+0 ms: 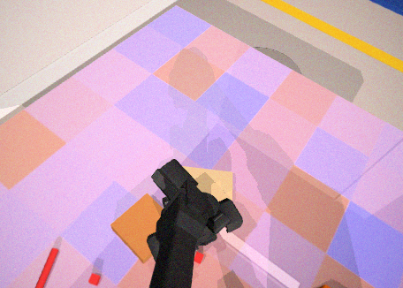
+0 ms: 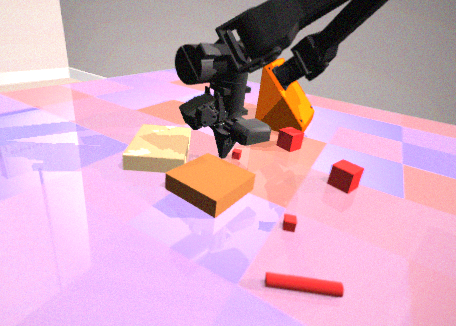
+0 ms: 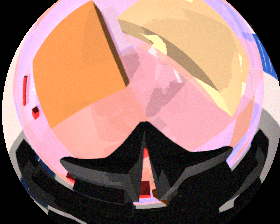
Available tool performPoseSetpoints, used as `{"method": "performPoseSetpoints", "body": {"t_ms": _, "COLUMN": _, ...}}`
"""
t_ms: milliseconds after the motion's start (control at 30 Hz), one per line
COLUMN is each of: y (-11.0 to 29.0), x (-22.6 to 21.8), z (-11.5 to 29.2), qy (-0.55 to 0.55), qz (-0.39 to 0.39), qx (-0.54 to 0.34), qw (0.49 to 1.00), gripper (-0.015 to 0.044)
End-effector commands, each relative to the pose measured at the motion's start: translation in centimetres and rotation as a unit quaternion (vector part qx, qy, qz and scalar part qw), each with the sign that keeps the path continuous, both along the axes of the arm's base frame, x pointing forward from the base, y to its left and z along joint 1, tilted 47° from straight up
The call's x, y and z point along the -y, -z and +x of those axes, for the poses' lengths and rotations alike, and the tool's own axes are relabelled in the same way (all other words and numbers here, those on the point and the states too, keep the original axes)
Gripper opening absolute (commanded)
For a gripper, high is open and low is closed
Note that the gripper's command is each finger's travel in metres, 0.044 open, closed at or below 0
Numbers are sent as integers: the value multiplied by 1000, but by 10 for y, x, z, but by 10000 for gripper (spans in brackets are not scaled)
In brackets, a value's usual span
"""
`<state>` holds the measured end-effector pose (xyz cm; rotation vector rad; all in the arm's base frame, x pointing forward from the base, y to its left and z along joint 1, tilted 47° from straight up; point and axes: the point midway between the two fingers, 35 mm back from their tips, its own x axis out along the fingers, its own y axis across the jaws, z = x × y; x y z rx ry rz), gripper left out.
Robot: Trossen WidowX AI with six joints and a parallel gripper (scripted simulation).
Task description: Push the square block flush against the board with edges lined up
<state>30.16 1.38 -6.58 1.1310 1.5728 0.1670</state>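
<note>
Block orange, board cream, near, corners apart. Jaws closed, empty, low behind block. Risk: off-center push rotates block, edges not even.

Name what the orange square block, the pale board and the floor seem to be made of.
Orange square block: likely matte plastic or painted wood; flat colour, no shine.
Pale board: possibly light wood; streaky cream patches.
Floor: glossy tile or laminate; it mirrors the arm.
</note>
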Motion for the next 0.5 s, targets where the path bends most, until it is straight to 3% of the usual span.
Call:
{"method": "performPoseSetpoints", "body": {"t_ms": 0, "y": -1, "x": -1, "z": 0, "qy": 4, "qz": 2, "qx": 3, "qw": 1000, "gripper": 0}}
{"method": "performPoseSetpoints", "body": {"t_ms": 467, "y": -7, "x": -7, "z": -9, "qy": 4, "qz": 2, "qx": 2, "qw": 1000, "gripper": 0}}
